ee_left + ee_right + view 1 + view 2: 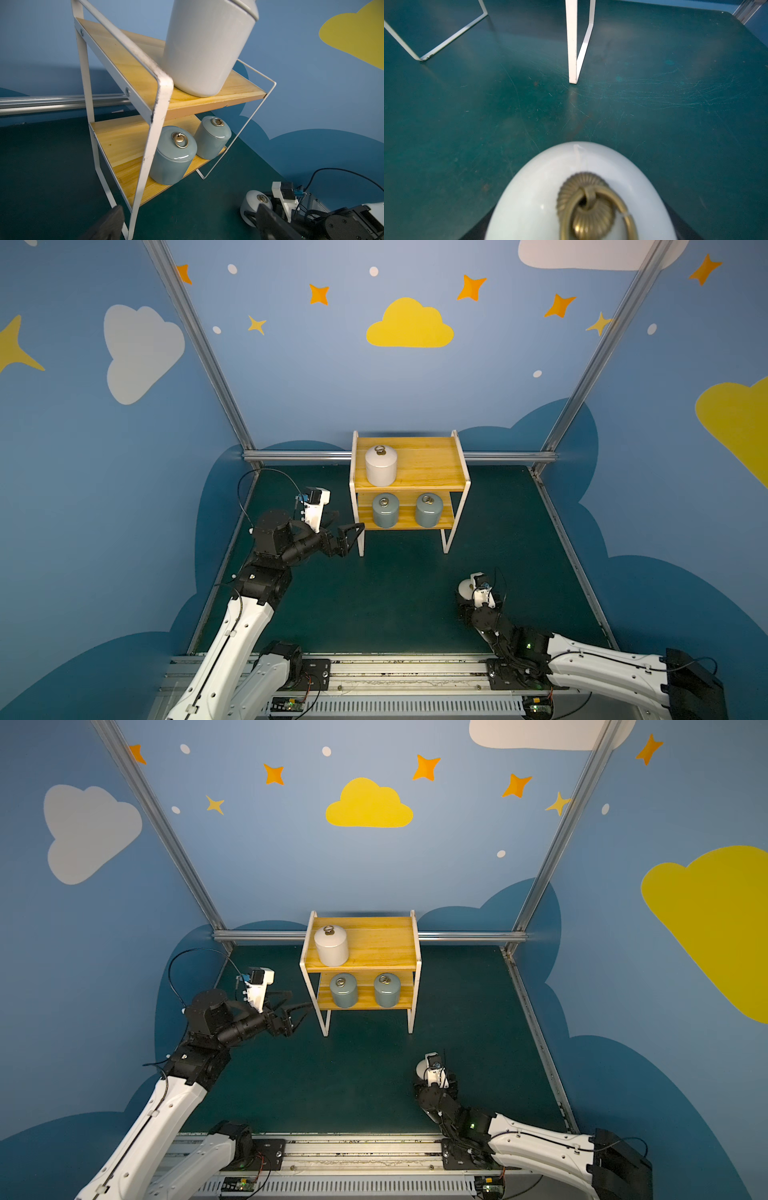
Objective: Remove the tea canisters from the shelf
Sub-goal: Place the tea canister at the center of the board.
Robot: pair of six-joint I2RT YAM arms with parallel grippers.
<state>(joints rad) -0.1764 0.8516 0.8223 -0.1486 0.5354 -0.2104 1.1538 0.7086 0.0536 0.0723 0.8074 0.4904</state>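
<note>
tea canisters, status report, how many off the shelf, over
Left gripper open beside shelf leg. Right gripper shut on one white canister, off shelf. Other white canister, two grey-blue canisters on shelf.

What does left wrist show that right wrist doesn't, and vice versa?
Left wrist only: the boards of the shelf, a white jar on the top one, two grey-blue jars on the lower one, and the open left tool.
Right wrist only: scratches in the mat, and the brass ring of the held jar, close enough to show the ribbing.
Both: the held jar, white, off the shelf in the shut right tool; the shelf legs; the green mat.
</note>
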